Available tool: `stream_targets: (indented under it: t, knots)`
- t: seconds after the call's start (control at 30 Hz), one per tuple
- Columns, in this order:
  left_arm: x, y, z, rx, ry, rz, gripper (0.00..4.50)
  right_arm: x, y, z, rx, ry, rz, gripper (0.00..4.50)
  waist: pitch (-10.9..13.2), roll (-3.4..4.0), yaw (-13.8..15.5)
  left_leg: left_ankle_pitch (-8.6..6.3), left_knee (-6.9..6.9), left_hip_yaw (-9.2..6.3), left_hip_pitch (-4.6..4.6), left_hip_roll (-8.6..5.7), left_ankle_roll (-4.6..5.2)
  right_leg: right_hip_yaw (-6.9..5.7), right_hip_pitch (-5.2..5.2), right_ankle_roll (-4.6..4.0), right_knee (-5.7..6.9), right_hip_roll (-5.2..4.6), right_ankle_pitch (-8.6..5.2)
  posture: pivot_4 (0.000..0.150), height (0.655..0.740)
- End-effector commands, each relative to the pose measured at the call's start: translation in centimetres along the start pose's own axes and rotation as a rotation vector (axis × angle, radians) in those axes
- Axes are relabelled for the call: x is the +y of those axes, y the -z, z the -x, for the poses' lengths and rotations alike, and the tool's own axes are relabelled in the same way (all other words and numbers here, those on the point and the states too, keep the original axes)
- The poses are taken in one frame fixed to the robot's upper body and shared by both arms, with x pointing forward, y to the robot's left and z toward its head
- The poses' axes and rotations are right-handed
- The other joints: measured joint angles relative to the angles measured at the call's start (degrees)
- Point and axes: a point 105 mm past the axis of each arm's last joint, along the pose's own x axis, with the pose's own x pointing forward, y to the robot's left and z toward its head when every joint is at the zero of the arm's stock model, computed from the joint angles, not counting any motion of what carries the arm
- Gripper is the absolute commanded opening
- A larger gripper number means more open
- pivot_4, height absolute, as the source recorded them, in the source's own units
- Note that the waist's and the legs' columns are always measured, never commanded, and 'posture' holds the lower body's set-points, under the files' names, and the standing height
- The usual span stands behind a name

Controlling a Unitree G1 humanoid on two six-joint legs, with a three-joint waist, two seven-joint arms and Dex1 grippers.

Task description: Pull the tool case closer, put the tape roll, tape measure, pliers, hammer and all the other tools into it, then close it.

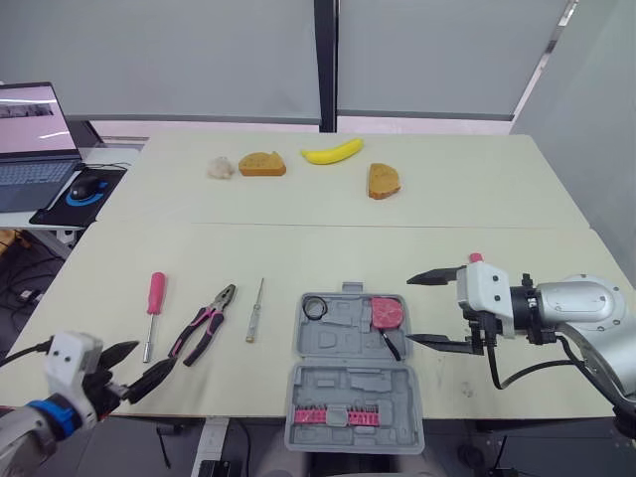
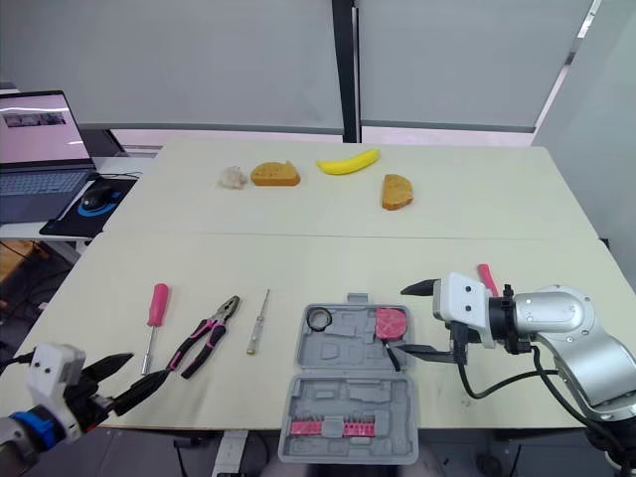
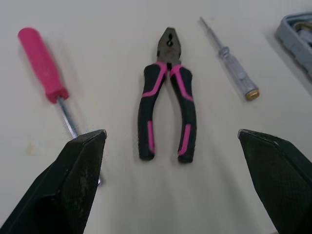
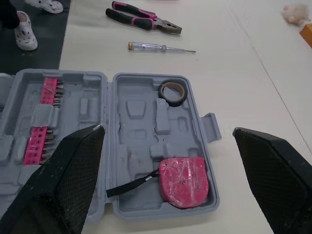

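Our left gripper [image 1: 144, 366], fingers wide, faces pliers [image 1: 204, 333] to grab them; right gripper [image 1: 412, 309], fingers wide, beside tool case [image 1: 343, 343] holding tape measure [image 1: 388, 313].

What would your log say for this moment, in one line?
case open | tape roll, tape measure inside | pliers on table | left hand open near pliers | right hand open by case

Open case [image 4: 139, 136] (tape roll [image 4: 173, 101] inside), pliers [image 3: 168, 67] outside
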Motion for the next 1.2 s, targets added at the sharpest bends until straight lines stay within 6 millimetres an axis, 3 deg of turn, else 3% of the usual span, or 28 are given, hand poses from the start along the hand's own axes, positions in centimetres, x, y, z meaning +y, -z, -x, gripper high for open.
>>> stream_targets:
  t: [0.03, 0.2, 0.4, 0.7, 0.87, 0.97, 1.1, 1.2]
  knots:
    - [0.2, -1.0, -1.5, 0.019, 0.015, -0.043, 4.50, 0.3, -0.6, -0.3, -0.008, 0.008, 0.018, 4.47, 0.00, 0.01, -0.08, 0.00, 0.00, 0.03, 0.00, 0.00, 0.00, 0.03, 0.04, 0.00, 0.02, 0.00, 0.00, 0.150, 0.7361]
    - [1.0, -1.5, -4.7, 0.041, 0.018, -0.059, 4.50, 0.5, -0.8, -0.6, -0.007, 0.012, 0.016, 4.47, 0.00, 0.02, -0.17, 0.00, -0.01, 0.03, 0.00, 0.00, -0.01, 0.03, 0.05, 0.00, 0.08, 0.03, 0.01, 0.150, 0.7361]
    - [1.6, -0.3, -7.5, 0.139, 0.007, -0.092, 4.50, 1.0, -1.0, -1.0, -0.005, 0.003, 0.013, 4.47, 0.00, 0.02, -0.63, 0.00, 0.00, 0.05, 0.00, -0.02, -0.01, 0.05, 0.05, 0.08, 0.10, 0.04, 0.07, 0.150, 0.7361]
    - [1.3, 2.0, -8.8, 0.274, 0.014, -0.155, 4.50, 0.9, -1.8, -1.5, -0.034, -0.003, 0.033, 4.47, -0.02, 0.06, -1.40, 0.01, 0.00, 0.02, 0.01, -0.03, -0.01, 0.05, 0.06, 0.09, 0.14, 0.04, 0.07, 0.150, 0.7361]
    - [1.0, 2.7, -8.7, 0.307, 0.018, -0.092, 4.50, 0.9, -2.0, -1.6, -0.037, -0.004, 0.044, 4.47, -0.07, 0.13, -1.40, 0.01, 0.01, 0.02, 0.03, -0.04, -0.01, 0.06, 0.06, 0.09, 0.15, 0.03, 0.07, 0.150, 0.7361]
    - [0.9, 3.3, -8.3, 0.335, 0.024, -0.073, 3.91, 0.8, -2.2, -1.6, -0.045, 0.002, 0.049, 4.50, -0.12, 0.23, -1.47, 0.01, 0.01, 0.02, 0.04, -0.04, -0.01, 0.06, 0.07, 0.10, 0.15, 0.03, 0.08, 0.150, 0.7361]
    - [0.1, 4.0, -7.7, 0.369, 0.055, -0.058, 2.65, 0.7, -2.3, -1.6, -0.050, 0.011, 0.052, 4.50, -0.17, 0.31, -1.53, 0.00, 0.00, 0.03, 0.04, -0.04, -0.01, 0.08, 0.07, 0.10, 0.15, 0.03, 0.08, 0.150, 0.7361]
    - [-0.1, 3.9, -7.4, 0.364, 0.051, -0.047, 2.46, 0.6, -2.4, -1.7, -0.054, 0.019, 0.054, 4.50, -0.19, 0.34, -1.54, 0.00, 0.00, 0.04, 0.04, -0.04, -0.01, 0.09, 0.07, 0.09, 0.15, 0.03, 0.08, 0.150, 0.7361]
